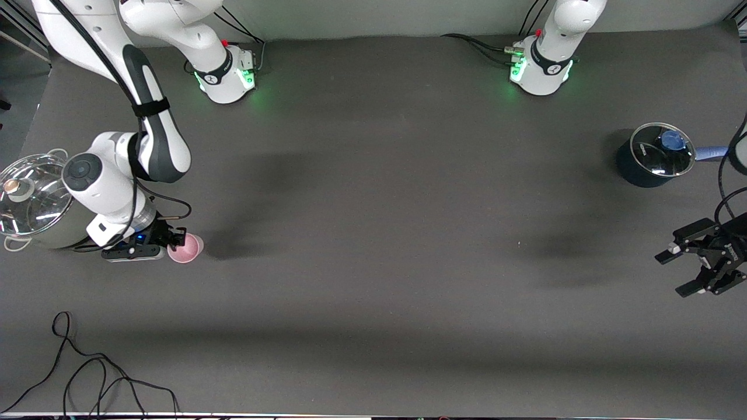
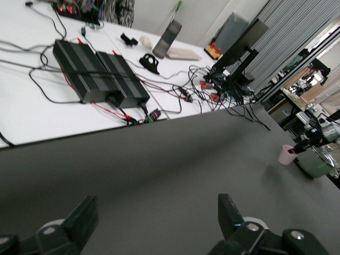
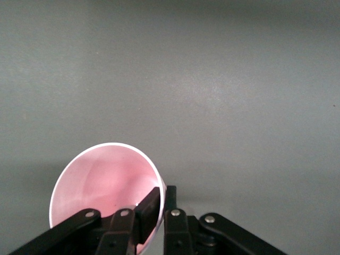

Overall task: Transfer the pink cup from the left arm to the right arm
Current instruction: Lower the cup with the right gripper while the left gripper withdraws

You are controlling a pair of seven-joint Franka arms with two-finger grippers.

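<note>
The pink cup [image 1: 187, 249] is pale pink, tapered and has no handle. My right gripper [image 1: 176, 241] is shut on its rim, one finger inside the cup and one outside, as the right wrist view [image 3: 163, 204] shows. The cup [image 3: 103, 183] is held low over the table, beside the steel pot at the right arm's end. I cannot tell whether it touches the table. My left gripper [image 1: 672, 273] is open and empty at the left arm's end of the table. In the left wrist view its jaws [image 2: 155, 218] stand wide apart, and the cup [image 2: 287, 154] shows small in the distance.
A steel pot with a glass lid [image 1: 32, 201] stands by the right gripper. A dark pot with a glass lid and a blue knob [image 1: 656, 154] stands near the left gripper. A black cable [image 1: 87, 373] lies near the table's front edge.
</note>
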